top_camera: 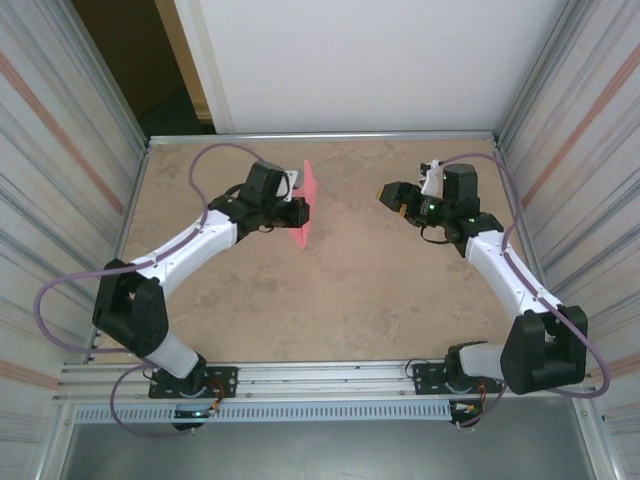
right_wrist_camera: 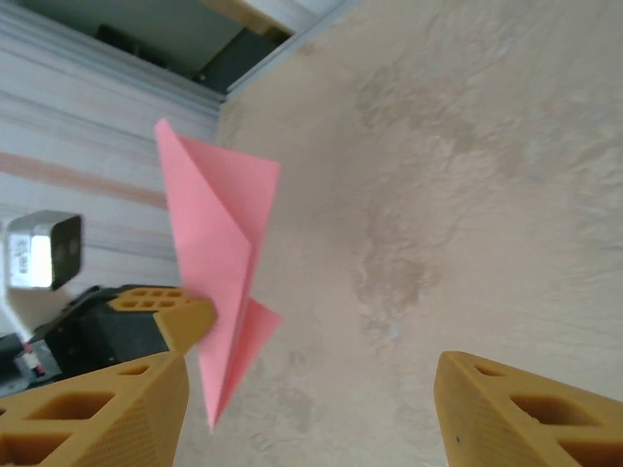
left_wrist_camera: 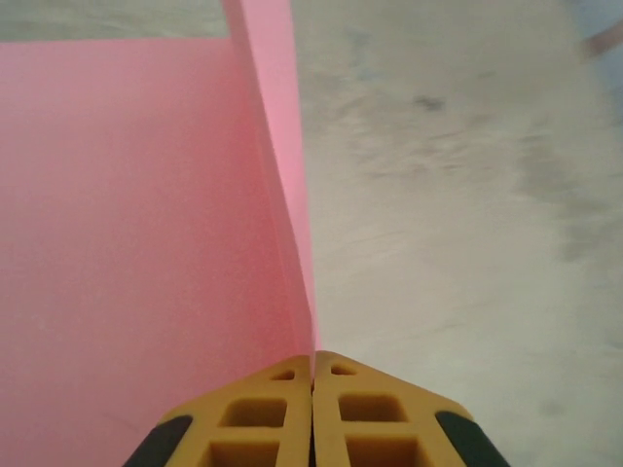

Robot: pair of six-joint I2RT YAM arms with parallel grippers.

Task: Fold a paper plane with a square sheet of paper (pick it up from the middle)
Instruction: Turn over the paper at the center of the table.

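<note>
My left pincer (left_wrist_camera: 313, 365) is pressed together on the pink paper (left_wrist_camera: 127, 243), pinching a folded edge so that the partly folded sheet stands upright on edge over the left, far part of the table. I cannot tell whether its lower tip touches the surface. I judge it feather-light, thin and limp. It would bow with any quick swing, crumple under a careless squeeze, and slip from my pads if caught by a single layer. The creases are its stiffest parts, so I would hold the doubled spine near the middle, clear of the pointed flaps. My right pincer (right_wrist_camera: 311, 389) stands apart, holding nothing, facing the paper across a gap. Beneath lies the mottled beige table (top_camera: 330, 290).
</note>
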